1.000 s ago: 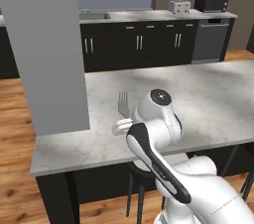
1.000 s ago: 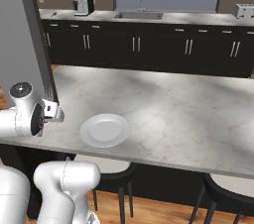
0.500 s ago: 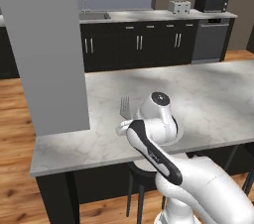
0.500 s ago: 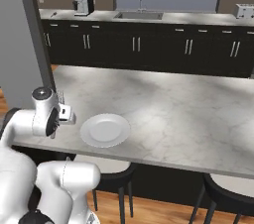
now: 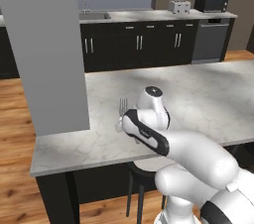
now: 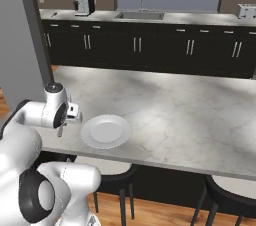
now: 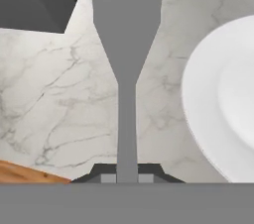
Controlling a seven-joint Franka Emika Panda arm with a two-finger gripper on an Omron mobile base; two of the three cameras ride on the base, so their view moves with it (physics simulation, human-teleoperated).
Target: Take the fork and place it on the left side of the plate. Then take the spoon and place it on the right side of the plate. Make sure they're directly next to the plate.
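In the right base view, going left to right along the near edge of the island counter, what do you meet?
Tool shut on the fork → white plate → bare marble counter.

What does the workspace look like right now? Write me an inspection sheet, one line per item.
Surface: white marble island counter, dark base below.
Fork: the fork is held by its handle, tines pointing away from the hand, over the counter left of the plate; whether it touches the counter cannot be told.
Plate: the plate lies flat near the counter's front edge, nothing on it.
Spoon: nothing seen.
Clutter: nothing seen on the island.
Gripper: the gripper is shut on the fork.
Cables: nothing seen.
Surroundings: black cabinets with a sink, coffee machine, toaster, microwave; stools under the island.
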